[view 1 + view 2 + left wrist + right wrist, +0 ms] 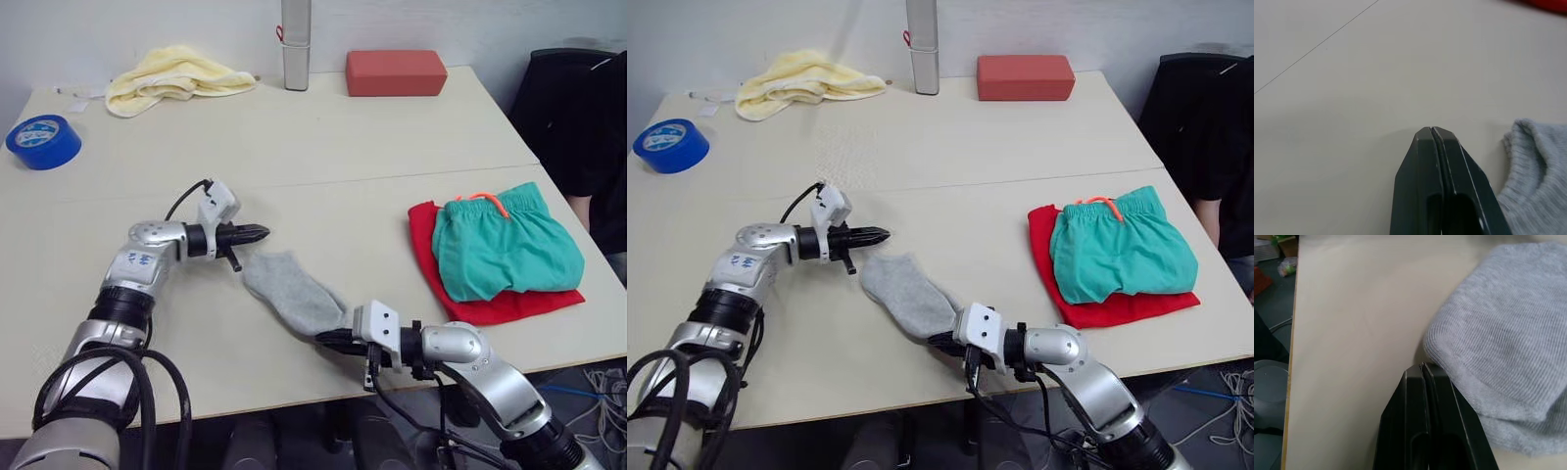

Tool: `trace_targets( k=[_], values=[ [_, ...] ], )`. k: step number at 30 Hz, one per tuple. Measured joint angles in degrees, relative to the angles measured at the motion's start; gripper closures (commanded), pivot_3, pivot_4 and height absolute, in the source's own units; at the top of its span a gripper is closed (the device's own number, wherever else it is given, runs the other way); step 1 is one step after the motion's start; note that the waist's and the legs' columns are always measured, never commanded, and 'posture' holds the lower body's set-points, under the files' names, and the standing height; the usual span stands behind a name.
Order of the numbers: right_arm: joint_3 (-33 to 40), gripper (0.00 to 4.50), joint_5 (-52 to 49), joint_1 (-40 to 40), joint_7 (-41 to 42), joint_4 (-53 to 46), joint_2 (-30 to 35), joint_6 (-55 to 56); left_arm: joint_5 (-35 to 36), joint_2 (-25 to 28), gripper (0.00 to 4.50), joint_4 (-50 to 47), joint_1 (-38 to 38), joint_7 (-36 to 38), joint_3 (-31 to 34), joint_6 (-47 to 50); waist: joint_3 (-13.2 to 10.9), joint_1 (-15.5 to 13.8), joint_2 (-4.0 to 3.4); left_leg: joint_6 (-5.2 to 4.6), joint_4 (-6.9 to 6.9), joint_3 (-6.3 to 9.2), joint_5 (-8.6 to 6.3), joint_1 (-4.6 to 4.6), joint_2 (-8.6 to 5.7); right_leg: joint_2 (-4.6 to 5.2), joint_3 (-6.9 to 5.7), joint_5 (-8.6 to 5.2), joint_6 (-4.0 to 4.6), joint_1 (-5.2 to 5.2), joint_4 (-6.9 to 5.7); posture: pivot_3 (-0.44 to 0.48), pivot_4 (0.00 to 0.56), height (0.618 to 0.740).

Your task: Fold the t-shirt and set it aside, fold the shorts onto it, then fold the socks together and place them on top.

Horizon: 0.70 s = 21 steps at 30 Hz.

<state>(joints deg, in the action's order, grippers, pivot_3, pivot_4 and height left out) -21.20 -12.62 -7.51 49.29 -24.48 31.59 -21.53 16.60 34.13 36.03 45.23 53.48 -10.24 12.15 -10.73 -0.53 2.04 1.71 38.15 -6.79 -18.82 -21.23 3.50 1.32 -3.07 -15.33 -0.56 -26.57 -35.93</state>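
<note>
Surface: pale table (323, 147) against a light wall, with a seam running across its middle.

Far edge, out of my working area: yellow cloth (171, 76), blue tape roll (42, 141), red block (396, 72), grey upright post (296, 44).

My right side: t-shirt (490, 302), folded flat, with the shorts (505, 245) folded on top, orange drawstring toward the far side. I judge this stack parked there to leave the centre free and to take the socks last.

Centre, near the front edge: socks (292, 290), lying flat as one grey strip slanting from my left toward my right.

Left gripper (257, 233): fingers pressed together on nothing, tip just beside the far end of the socks.

Right gripper (333, 338): fingers likewise together and empty, the near end of the socks lying against one finger.

Judgement: one gripper sits at each end of the strip, ready to fold it end to end.
</note>
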Motion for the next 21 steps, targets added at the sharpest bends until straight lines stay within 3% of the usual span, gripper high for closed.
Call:
trace_targets(
  k=[8, 13, 21],
  values=[
    [-0.43, 4.45, 1.13, -0.59, -1.68, 0.15, -0.52, -2.33, -4.01, -0.76, 4.5, 2.17, -0.45, 6.1, 0.43, -0.2, 0.0, 0.88, 0.01, -0.13, 0.04, 0.05, 0.17, 0.2, -0.08, 0.02, 0.11, 0.21, 0.12, 0.06, -0.32, 0.0, 0.15, 0.74],
    [3.86, 4.45, 0.93, -2.94, -1.25, 2.95, 0.2, -2.13, -2.98, 2.59, 4.5, -7.22, -6.5, 9.84, 2.02, 5.67, 0.0, 1.24, 0.01, -0.1, 0.07, 0.1, 0.26, 0.39, 0.06, 0.09, 0.26, 0.21, 0.13, 0.07, -0.66, 0.0, 0.15, 0.74],
    [6.01, 4.45, 0.88, -4.34, 0.95, 7.88, 1.44, -0.29, -0.34, 6.36, 4.5, -22.06, -17.42, 8.33, 7.46, 14.56, 0.0, 1.89, 0.01, -0.1, 0.04, 0.27, 0.26, 0.54, 0.09, 0.13, 0.42, 0.19, 0.13, 0.08, -0.82, 0.0, 0.15, 0.74]
  ],
)
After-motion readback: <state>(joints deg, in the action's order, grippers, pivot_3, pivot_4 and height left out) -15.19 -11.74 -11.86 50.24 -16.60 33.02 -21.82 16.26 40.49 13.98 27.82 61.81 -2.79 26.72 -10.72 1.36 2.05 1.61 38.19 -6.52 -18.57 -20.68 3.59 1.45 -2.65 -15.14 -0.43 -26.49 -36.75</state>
